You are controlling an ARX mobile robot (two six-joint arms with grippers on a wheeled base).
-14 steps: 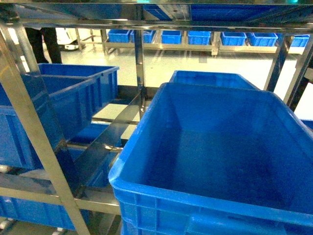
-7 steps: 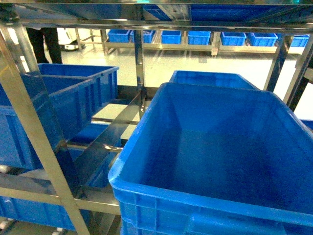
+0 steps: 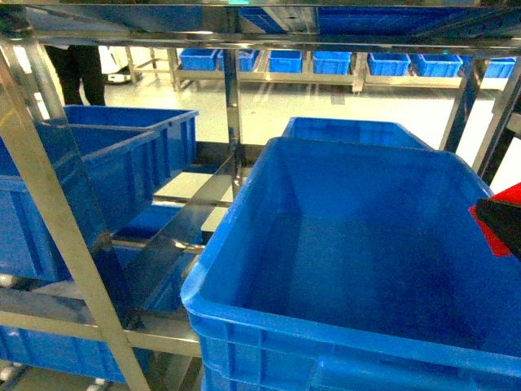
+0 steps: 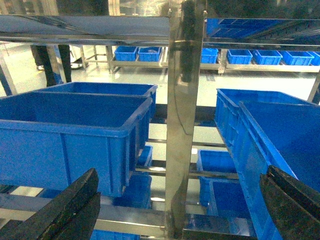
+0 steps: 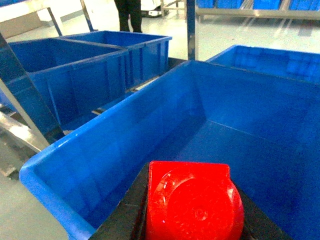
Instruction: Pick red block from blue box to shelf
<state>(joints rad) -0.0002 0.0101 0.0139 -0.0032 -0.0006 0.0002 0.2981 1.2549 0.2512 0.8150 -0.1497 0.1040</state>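
At the right edge of the head view, the right hand [image 3: 498,224] grips the red block [image 5: 194,201] over a big blue crate [image 3: 269,204] on the shelf [image 3: 232,98]; left hand [image 4: 170,210] spread wide, holding nothing.

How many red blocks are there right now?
1. The red block sits gripped between the right gripper's jaws, above the big blue crate on the shelf. Others could be hidden.

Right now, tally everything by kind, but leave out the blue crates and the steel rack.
red block: 1
grippers: 2, the left gripper open and the right gripper shut on the block
person: 1, only the legs in view
Total: 4
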